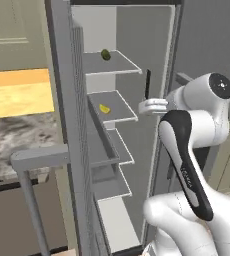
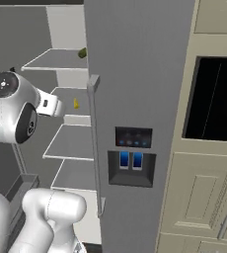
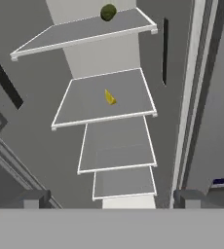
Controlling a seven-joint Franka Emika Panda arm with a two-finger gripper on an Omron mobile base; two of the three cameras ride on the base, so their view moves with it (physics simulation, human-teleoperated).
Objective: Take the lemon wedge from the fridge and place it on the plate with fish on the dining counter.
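The tall plain grey fridge [image 1: 62,100] stands with one door open, showing four pale grey shelves. One tiny bright yellow lemon wedge [image 3: 110,97] lies on the second shelf from the top. One small dark green round fruit [image 3: 108,12] sits on the top shelf. The white arm's jaws [image 1: 148,95] stand wide open, empty, near the lemon's shelf.

White arm bent at the elbow, wrist level, tool [image 1: 148,97] wide open, empty.
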